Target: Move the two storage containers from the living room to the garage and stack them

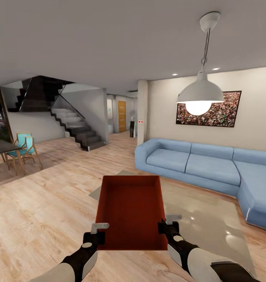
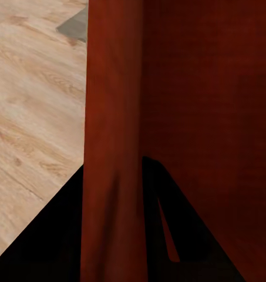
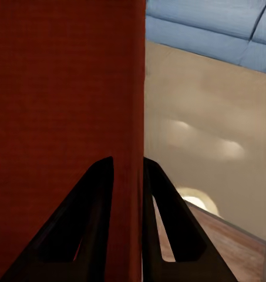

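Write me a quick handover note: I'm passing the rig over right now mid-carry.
Left tool: shut on the container's left wall. Right tool: shut on its right wall.
Location: in the living room, container held in front of the trunk above the floor, blue sofa to the right.
Done: one container picked up.
Left: drive it to the garage, set it on the floor, fetch the second container, not visible here, and stack it.

Red-orange open-top storage container [image 1: 132, 211], level, above the living-room floor
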You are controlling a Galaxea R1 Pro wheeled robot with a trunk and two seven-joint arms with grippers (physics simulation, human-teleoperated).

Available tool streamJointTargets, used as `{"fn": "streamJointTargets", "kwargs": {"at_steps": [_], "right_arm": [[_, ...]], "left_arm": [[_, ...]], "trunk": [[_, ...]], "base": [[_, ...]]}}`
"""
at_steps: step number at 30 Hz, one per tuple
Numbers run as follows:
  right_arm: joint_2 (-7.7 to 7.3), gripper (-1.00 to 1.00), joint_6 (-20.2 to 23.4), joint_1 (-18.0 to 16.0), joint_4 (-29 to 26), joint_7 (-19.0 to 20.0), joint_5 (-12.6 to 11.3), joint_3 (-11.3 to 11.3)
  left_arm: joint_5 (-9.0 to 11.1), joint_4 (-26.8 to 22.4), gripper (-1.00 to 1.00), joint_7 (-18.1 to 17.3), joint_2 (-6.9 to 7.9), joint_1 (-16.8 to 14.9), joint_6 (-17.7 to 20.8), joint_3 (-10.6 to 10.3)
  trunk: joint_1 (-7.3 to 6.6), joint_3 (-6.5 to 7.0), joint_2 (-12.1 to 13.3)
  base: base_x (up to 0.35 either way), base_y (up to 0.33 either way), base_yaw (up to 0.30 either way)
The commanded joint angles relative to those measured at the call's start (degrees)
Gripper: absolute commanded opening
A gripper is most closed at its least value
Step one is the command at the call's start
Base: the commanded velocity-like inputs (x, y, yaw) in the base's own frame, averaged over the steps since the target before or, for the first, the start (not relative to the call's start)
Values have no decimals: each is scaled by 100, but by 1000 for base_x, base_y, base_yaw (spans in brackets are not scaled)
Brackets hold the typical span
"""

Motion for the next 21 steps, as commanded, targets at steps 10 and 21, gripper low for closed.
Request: {"fn": "streamJointTargets", "kwargs": {"at_steps": [10, 21], "right_arm": [[-44, -100, -29, -5, 26, -58, -105, -146], [-44, -100, -29, -5, 26, -58, -105, -146]], "left_arm": [[-40, -17, -100, 132, 9, -11, -36, 150], [-40, -17, -100, 132, 9, -11, -36, 146]], "trunk": [[1, -9, -7], [1, -9, -7]], "base": [[0, 0, 300], [0, 0, 300]]}}
